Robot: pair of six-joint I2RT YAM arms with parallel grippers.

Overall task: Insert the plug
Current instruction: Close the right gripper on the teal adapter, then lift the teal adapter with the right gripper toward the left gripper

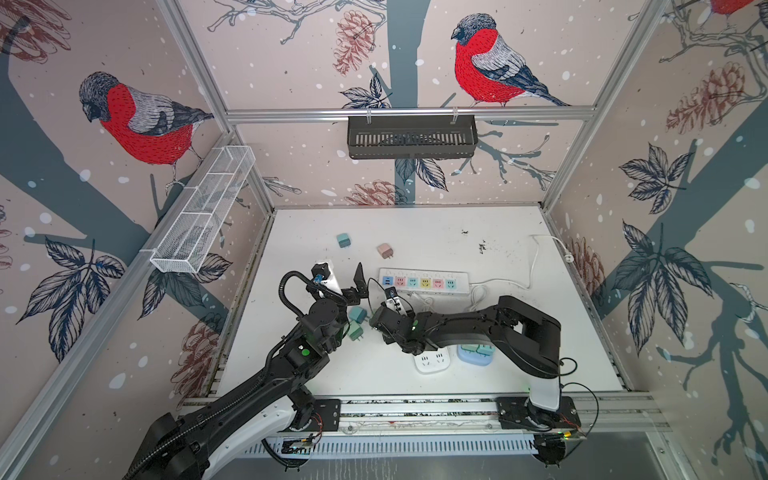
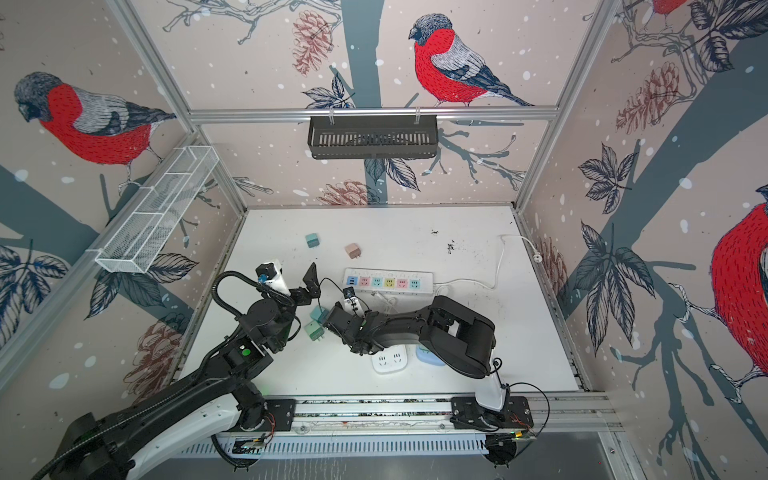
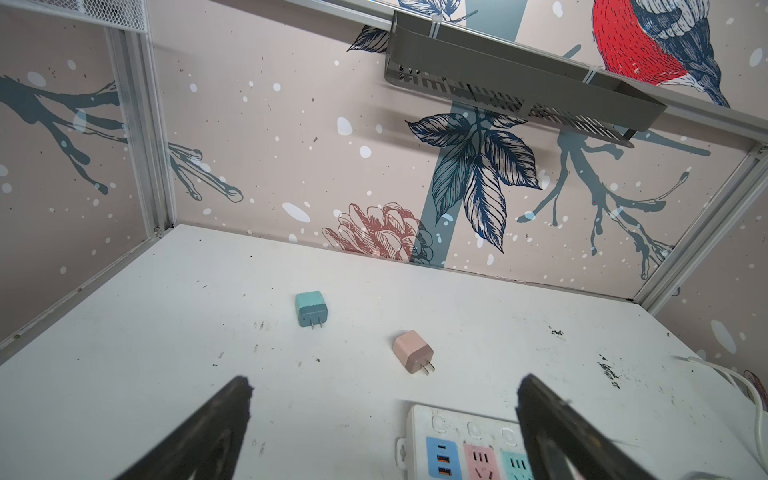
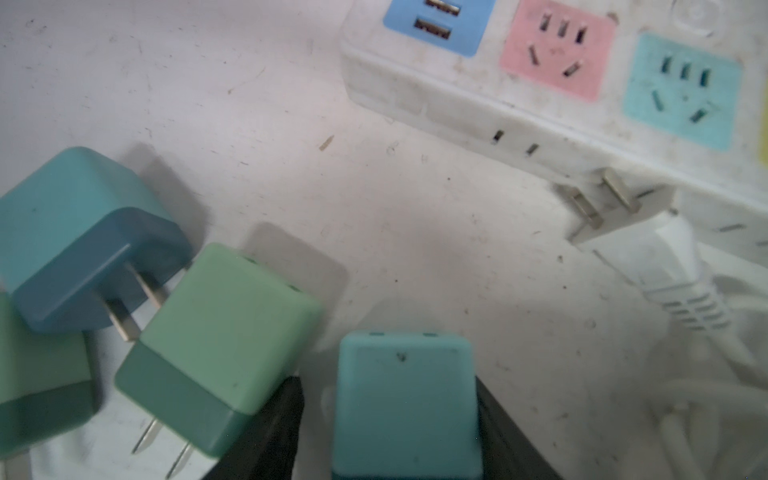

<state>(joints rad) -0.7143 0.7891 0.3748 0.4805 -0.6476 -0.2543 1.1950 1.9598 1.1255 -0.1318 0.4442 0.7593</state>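
Straddling the teal plug, the right gripper has a jaw on each flank, though whether it's clamped can't be told. The power strip lies just ahead, its long axis slanting across the approach. The plug's long axis runs along the fingers, darker end toward the wrist, prongs hidden. The left gripper gapes empty.
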